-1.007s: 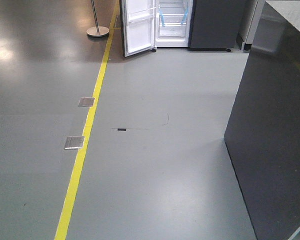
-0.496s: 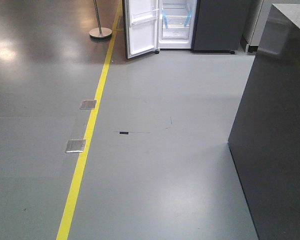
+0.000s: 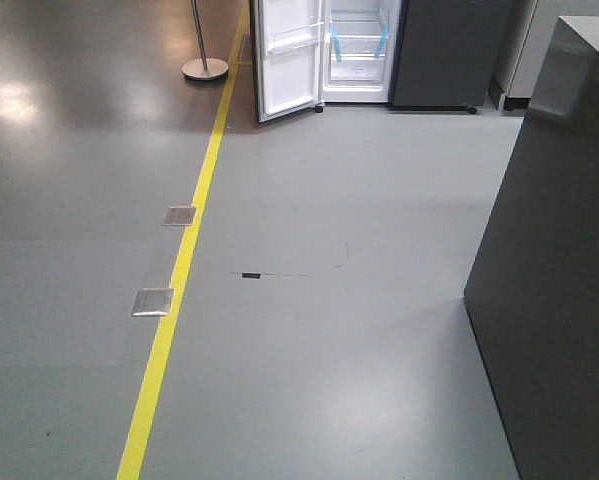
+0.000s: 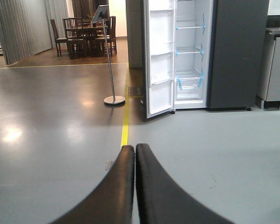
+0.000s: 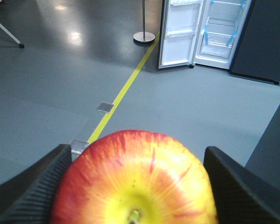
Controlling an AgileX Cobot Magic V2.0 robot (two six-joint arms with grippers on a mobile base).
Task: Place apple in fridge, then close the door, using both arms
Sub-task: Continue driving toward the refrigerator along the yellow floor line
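As I look out through the front camera, the fridge stands at the far end of the grey floor, and I place everything else from it. Farthest to the left of the fridge is the round base of a metal stand. Closer to the fridge, a yellow line runs along the floor from just left of the fridge toward me, with two metal floor plates lying against its far side from the fridge. The door hangs wide open on the fridge's left side, its white inner face and clear bins turned my way. Just right of the door the white interior shows clear shelves and strips of blue tape. The dark-grey closed half of the fridge sits right of that. Well to the right of the fridge and much nearer to me, a dark cabinet block fills the edge of the view.

On the left wrist camera, my left hand has its two black fingers pressed together with nothing between them, aimed at the foot of the fridge's open door and well apart from it.

On the right wrist camera, my right hand is clamped on the apple, its ribbed pads against either side. The apple is red with yellow streaks, its stem dimple facing the lens. It is outside the fridge, well short of the open compartment.
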